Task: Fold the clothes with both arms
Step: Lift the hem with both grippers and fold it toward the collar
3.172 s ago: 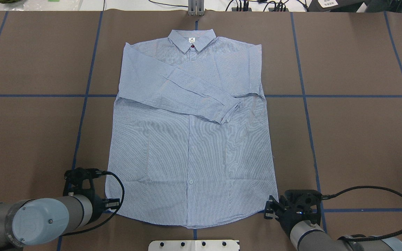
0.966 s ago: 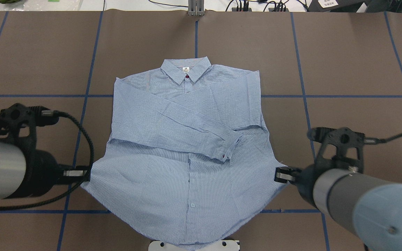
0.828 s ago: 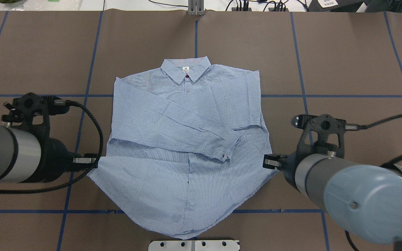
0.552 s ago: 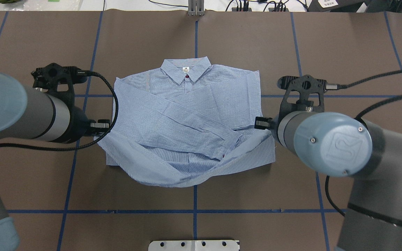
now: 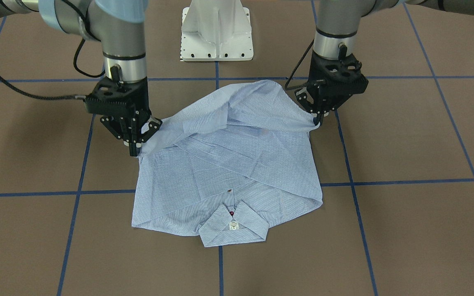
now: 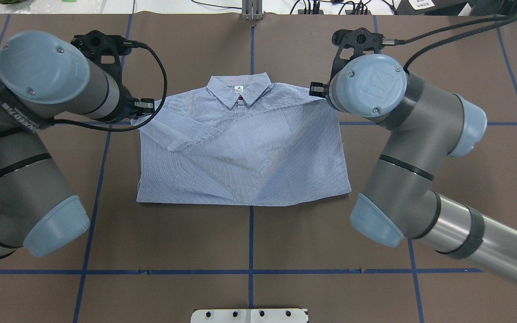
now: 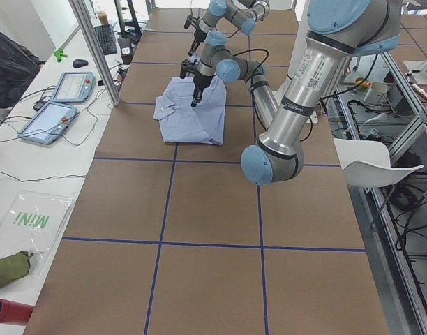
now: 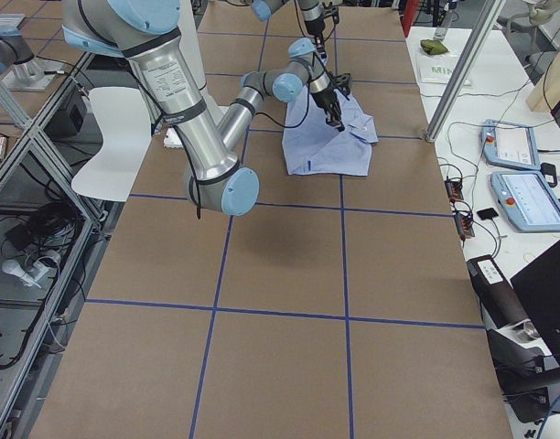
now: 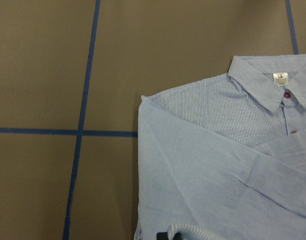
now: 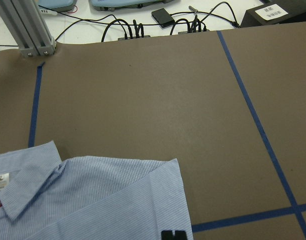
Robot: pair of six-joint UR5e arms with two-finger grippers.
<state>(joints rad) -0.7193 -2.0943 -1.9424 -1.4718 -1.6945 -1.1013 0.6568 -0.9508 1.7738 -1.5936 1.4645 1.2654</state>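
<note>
Blue shirt (image 6: 245, 152) lies crosswise, collar (image 6: 239, 89) toward the table's (image 6: 249, 242) far edge.

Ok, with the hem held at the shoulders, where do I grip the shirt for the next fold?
On the shirt, probably the two corners of the folded edge nearest the robot: left corner from the left with the left gripper, right corner from the right with the right gripper. That edge doesn't lie flat yet, bare table beside each corner.
</note>
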